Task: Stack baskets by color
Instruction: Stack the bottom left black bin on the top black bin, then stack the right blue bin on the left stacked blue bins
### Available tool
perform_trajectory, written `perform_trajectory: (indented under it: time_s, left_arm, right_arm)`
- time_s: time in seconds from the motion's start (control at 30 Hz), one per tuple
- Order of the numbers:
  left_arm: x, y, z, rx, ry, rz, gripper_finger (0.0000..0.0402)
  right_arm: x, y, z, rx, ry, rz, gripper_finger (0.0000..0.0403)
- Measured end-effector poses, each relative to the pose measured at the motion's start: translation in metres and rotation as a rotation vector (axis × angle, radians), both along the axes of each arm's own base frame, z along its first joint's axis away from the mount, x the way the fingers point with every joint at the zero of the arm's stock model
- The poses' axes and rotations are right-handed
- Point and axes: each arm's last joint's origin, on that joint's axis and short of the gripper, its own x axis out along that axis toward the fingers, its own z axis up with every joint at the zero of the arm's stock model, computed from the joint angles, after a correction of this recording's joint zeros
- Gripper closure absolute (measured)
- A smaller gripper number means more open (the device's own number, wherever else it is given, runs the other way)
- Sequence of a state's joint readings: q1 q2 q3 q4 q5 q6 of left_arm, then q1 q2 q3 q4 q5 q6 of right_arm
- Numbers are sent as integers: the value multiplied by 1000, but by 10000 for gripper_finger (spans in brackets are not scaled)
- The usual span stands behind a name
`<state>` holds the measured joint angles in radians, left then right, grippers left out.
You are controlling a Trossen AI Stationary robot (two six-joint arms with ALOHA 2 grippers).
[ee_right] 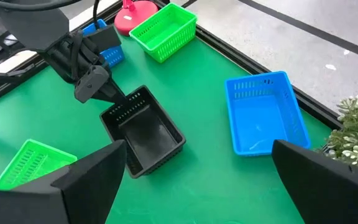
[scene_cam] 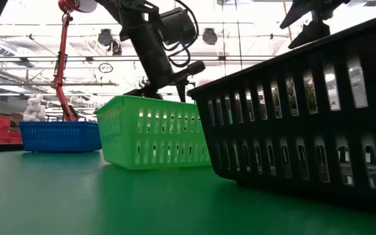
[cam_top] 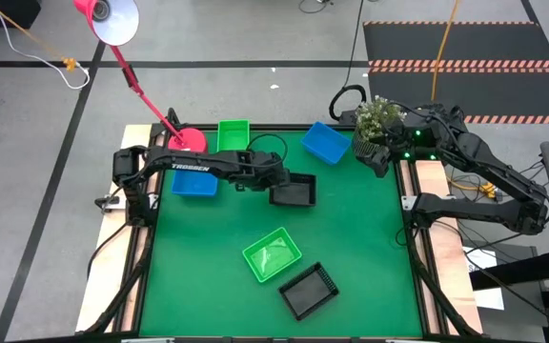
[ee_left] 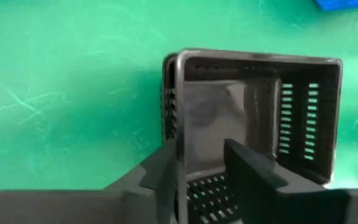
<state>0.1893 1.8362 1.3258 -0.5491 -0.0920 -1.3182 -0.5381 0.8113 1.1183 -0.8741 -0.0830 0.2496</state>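
Now the left gripper (cam_top: pixel 276 181) straddles the black basket's (cam_top: pixel 294 191) rim, fingers (ee_left: pixel 253 171) apart, seemingly letting go; next, another black basket (cam_top: pixel 308 290). Right gripper (cam_top: pixel 381 152) waits, fingers wide.

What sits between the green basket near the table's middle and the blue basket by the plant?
In the high view, between the green basket and blue basket: a black basket, the left pincer at its rim.

The left arm reaches from the bench's left edge across toward its middle, its left hand (cam_top: pixel 273 183) angled down with fingers parted. The right arm is folded back at the bench's far right corner, its right hand (ee_right: pixel 194 165) held wide open.
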Motion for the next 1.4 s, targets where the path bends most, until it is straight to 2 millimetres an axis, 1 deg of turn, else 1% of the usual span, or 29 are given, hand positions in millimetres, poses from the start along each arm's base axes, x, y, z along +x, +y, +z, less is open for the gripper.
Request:
perform_trajectory:
  time_s: [0.1, 0.2, 0.33, 0.5, 0.67, 0.73, 0.8, 0.83, 0.9, 1.0, 1.13, 1.23, 1.4]
  left_arm:
    - [-3, -1, 13, 2, -37, -16, 236]
    - [-9, -1, 29, 34, -74, -44, 225]
    - [-17, 3, 46, 112, -97, -104, 223]
    - [-28, 9, 64, 196, -111, -201, 222]
    - [-38, 20, 72, 245, -92, -250, 222]
    - [-39, 23, 76, 261, -104, -250, 222]
    - [-45, 24, 79, 248, -93, -245, 222]
    - [-47, 24, 81, 246, -94, -242, 222]
    - [-51, 23, 91, 269, -133, -243, 222]
    - [-61, 20, 103, 307, -133, -287, 222]
    - [-73, 18, 111, 351, -92, -335, 222]
    - [-83, 18, 113, 347, -45, -356, 222]
    - [-88, 16, 109, 325, 16, -379, 222]
  right_arm:
    - [-1, 1, -1, 31, 4, -19, 9]
    - [-2, 2, -4, 79, 15, -47, 9]
    - [-4, 2, -6, 151, 15, -99, 9]
    - [-3, 2, -7, 283, -33, -216, 9]
    - [4, -3, -12, 390, -58, -332, 9]
    - [7, -5, -18, 428, -65, -380, 9]
    - [13, -8, -26, 453, -96, -406, 9]
    - [16, -10, -29, 459, -128, -413, 9]
    - [22, -14, -37, 478, -194, -432, 9]
    - [33, -20, -49, 507, -346, -451, 9]
    - [42, -26, -68, 572, -500, -480, 9]
    - [45, -27, -83, 631, -530, -518, 9]
    - [47, -31, -102, 687, -481, -642, 9]
